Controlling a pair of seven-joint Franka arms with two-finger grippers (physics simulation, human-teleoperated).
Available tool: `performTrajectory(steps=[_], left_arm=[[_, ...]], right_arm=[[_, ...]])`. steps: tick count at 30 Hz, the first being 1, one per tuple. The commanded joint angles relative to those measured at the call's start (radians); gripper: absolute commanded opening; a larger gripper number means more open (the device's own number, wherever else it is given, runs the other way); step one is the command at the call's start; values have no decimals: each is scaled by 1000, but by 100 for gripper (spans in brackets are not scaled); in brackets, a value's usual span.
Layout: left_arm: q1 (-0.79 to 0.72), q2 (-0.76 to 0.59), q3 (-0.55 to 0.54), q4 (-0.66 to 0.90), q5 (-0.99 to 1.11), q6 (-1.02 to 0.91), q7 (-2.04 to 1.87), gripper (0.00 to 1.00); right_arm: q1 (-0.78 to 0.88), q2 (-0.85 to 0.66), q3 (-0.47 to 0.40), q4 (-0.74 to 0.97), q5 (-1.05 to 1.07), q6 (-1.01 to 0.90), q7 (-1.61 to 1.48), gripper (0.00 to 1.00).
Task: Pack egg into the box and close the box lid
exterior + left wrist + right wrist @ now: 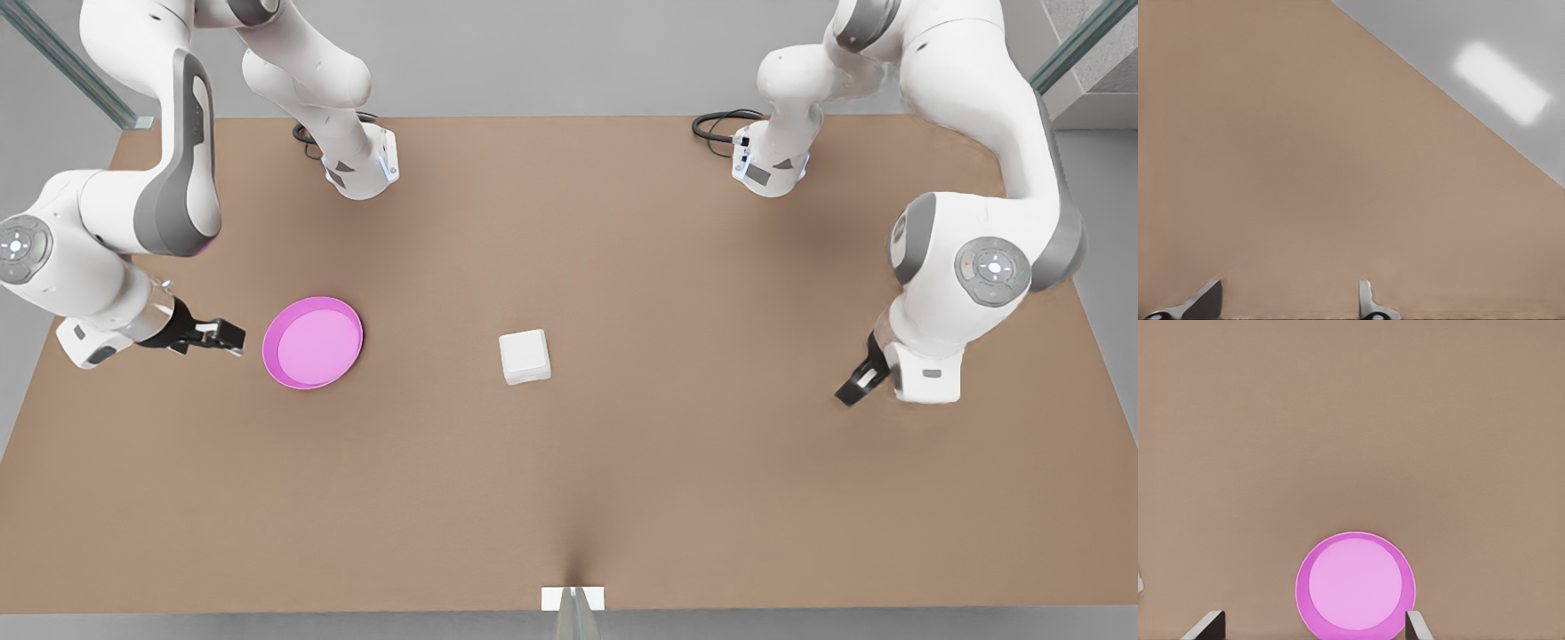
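Observation:
The white box (524,356) sits at the table's middle, and its lid (523,347) lies flat on top of it. The egg is out of view. My right gripper (227,336) hovers low at the front view's left, just beside the pink plate, with its fingers spread; in its wrist view the gripper (1315,613) frames the plate's near rim with nothing between the fingertips. My left gripper (853,387) hangs at the front view's right, far from the box. It (1291,283) is open over bare table.
An empty round pink plate (313,342) (1355,585) lies to the front view's left of the box. The brown table (711,489) ends at a grey floor (1485,67) near the left gripper. Both arm bases stand at the back edge.

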Motion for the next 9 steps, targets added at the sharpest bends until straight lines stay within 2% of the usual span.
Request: performTrajectory(steps=[1, 2, 3, 4, 9], left_arm=[[49, -252, -1, -289, -149, 131, 822, 100], [49, -256, -1, -385, -148, 295, 900, 100], [37, -81, -1, -221, -114, 286, 900, 100], [37, -64, -3, -222, -62, 288, 897, 100], [14, -41, -4, -213, -62, 286, 895, 100]], right_arm=[[-5, -5, 0, -6, 1, 6, -29, 100], [-5, -7, 0, -12, 1, 7, -29, 100], [3, -2, 0, -21, 1, 23, -29, 100], [6, 2, 0, -21, 1, 26, -29, 100], [4, 4, 0, 31, 9, 17, -33, 100]])
